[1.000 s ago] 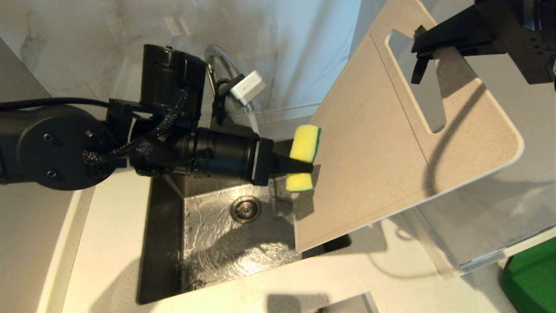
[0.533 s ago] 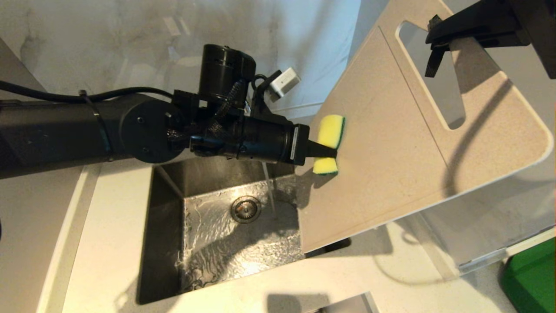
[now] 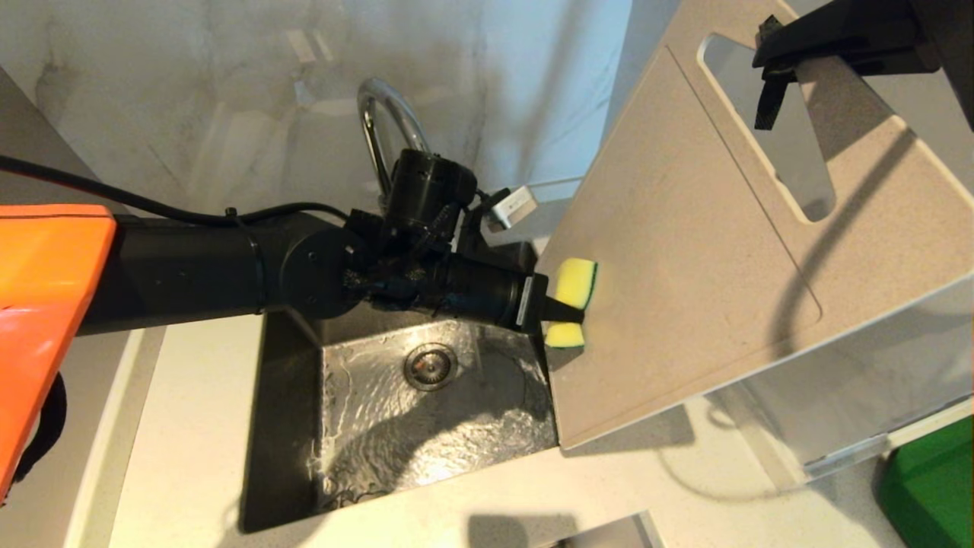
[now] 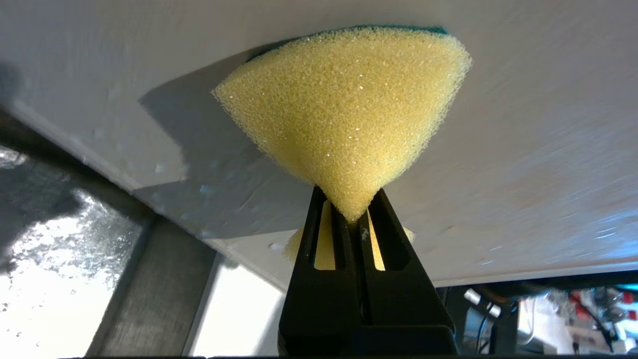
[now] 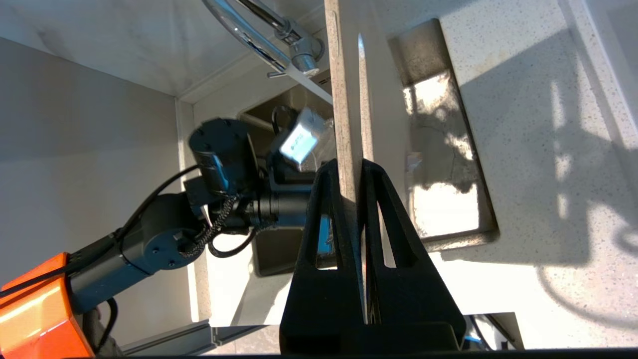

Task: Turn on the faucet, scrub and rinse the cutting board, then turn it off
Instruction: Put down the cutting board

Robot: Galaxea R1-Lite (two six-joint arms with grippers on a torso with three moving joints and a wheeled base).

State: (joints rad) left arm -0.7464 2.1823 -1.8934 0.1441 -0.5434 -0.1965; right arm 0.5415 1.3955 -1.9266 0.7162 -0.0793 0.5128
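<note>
my left gripper (image 3: 567,313) is clamped tight on a yellow sponge (image 3: 572,283), pinching it so hard at the waist that the foam flares out on either side of the fingers (image 4: 349,234). the sponge's green scouring face is pressed flat against the cutting board (image 3: 685,251), near the board's lower edge, on the side of the board that faces the sink (image 3: 426,411). my left arm reaches across above the sink to get there.

my right gripper (image 3: 768,72) is closed on the cutting board at its upper end, fingers gripping the strip of board beside the handle slot (image 3: 768,125). the board hangs tilted and lifted, its lower corner over the sink's right rim, the rest of it leaning out over the countertop (image 3: 456,502) to the right of the sink.

the faucet (image 3: 384,125) arches up behind the sink, just behind my left wrist. the sink floor is wet and rippled around the drain (image 3: 430,367). a green mat (image 3: 928,487) lies on the countertop well right of the sink.
</note>
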